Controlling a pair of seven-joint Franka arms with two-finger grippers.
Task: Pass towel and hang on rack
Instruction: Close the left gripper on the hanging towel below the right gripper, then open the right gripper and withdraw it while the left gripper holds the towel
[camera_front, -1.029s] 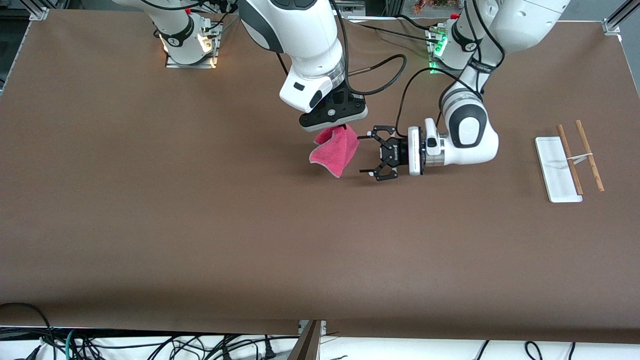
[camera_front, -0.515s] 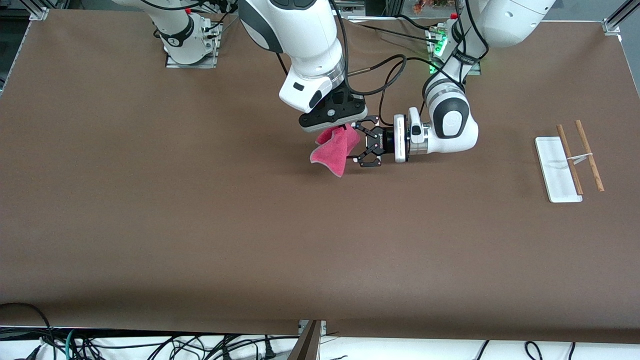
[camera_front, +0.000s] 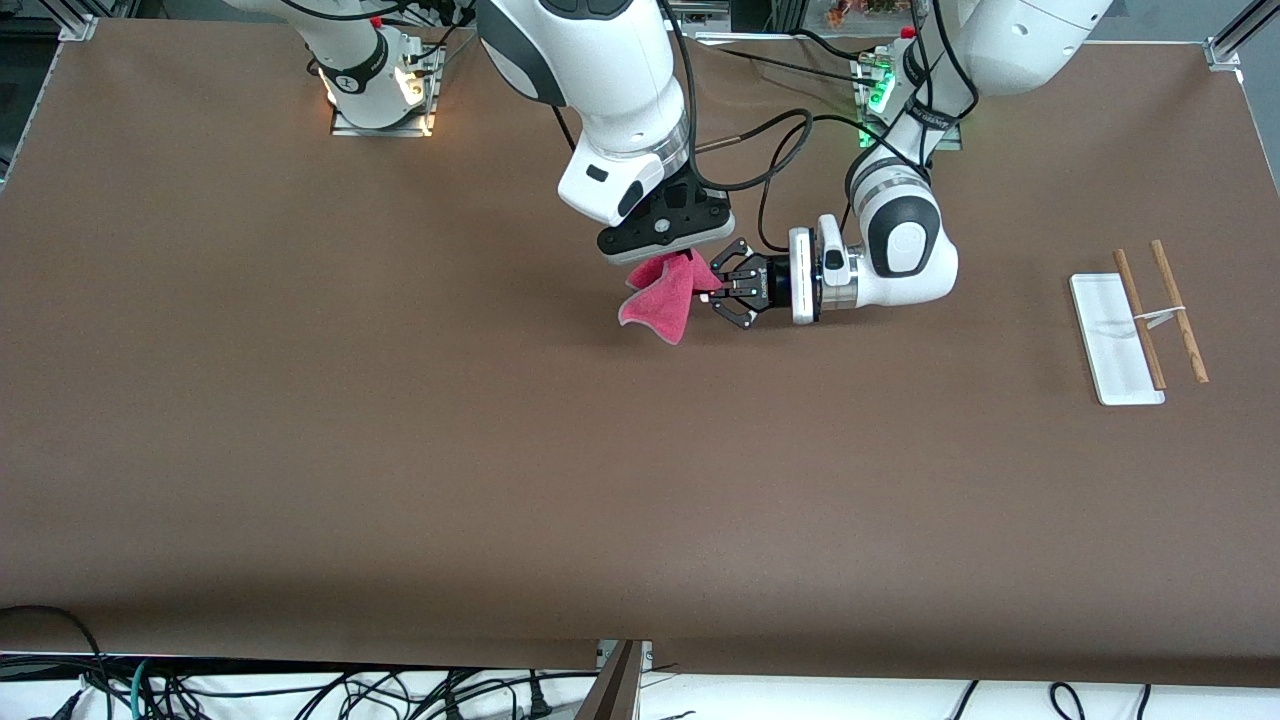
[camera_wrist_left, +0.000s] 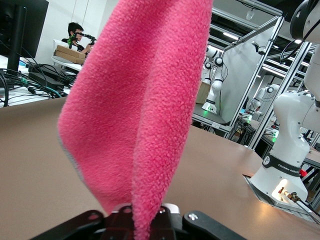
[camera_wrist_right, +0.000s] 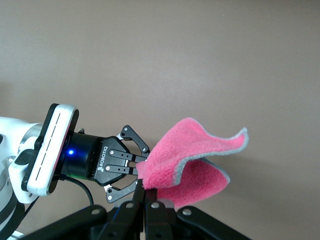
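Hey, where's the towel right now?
The towel hangs above the middle of the table, pinched by both the right gripper and the left gripper, well away from the rack.

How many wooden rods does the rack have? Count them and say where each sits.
2. One rod lies along the edge of the rack's white base; the other rod runs parallel beside it, nearer the left arm's end of the table. None seem hidden.

Both grippers' fingers (camera_front: 707, 287) closed together
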